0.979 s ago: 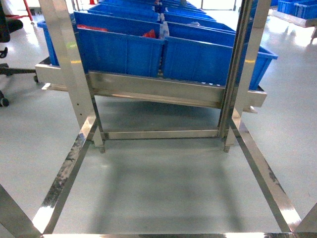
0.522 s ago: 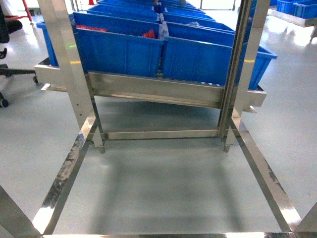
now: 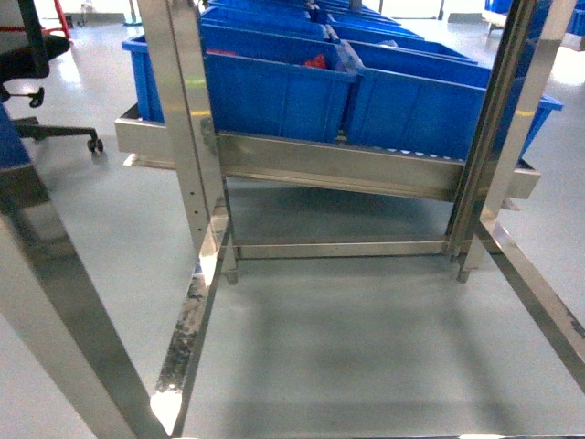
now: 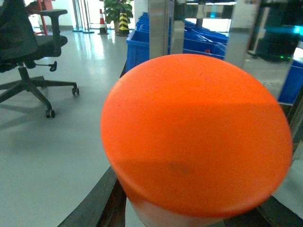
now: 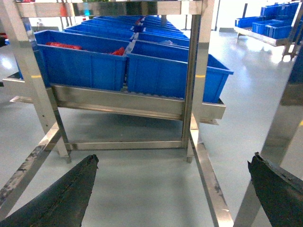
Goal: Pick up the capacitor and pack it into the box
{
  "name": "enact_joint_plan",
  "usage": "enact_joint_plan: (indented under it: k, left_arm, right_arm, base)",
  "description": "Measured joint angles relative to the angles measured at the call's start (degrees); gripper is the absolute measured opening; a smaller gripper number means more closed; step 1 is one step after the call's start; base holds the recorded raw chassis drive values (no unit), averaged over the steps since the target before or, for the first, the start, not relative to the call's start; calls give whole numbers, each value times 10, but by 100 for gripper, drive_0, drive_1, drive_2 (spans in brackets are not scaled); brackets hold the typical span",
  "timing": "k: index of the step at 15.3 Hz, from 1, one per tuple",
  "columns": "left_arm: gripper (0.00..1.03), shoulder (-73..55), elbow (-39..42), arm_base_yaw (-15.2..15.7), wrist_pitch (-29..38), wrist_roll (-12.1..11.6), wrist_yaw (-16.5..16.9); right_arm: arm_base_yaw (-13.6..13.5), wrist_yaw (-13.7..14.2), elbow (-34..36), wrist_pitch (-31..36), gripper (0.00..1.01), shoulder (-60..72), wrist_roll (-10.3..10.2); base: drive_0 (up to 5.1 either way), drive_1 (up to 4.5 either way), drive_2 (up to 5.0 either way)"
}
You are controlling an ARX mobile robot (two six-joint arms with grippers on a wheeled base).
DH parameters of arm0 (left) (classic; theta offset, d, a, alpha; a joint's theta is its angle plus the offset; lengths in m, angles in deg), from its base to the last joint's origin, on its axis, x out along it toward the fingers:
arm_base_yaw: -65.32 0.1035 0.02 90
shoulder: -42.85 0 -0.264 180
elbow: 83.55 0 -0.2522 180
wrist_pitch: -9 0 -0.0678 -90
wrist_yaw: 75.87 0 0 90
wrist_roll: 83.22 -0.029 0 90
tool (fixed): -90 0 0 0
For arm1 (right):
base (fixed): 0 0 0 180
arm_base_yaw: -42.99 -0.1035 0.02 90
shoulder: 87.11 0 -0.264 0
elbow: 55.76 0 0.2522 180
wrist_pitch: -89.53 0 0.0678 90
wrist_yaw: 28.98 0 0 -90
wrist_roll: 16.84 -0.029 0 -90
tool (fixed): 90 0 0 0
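Plainly mid-transit, with no packing yet. Fills nearly the whole left wrist view: capacitor, a broad orange face over a paler body, right up against the lens. Seems clamped in the left gripper, dark fingers showing only as slivers at either lower edge, so contact inferred rather than clearly seen. Hangs wide open and empty, by contrast: right gripper, its two dark fingers spread to the bottom corners of the view, facing the steel rack. Sit on the rack's sloped shelf: blue bins, a few with red contents. Under the rack, only bare grey floor; off to the rack's left, an office chair. No sign of the box in any view, neither on the rack nor beside it.

Risks from here, as a judgement. Hard to confirm the hold, with the fingers nearly hidden behind the orange face; a shallow pinch on a smooth round body could let it slip and drop to the floor below the rack. Could also clip a rack upright while swinging, since the left wrist camera sees little past its own load. Cannot aim a placement until the box turns up.
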Motion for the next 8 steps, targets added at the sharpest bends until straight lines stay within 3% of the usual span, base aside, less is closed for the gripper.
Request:
enact_joint_plan:
  k: [8]
  left_arm:
    - [44, 0, 0, 0, 0, 0, -1]
  right_arm:
    - [0, 0, 0, 1, 98, 0, 0]
  base:
    - [-495, 243, 243]
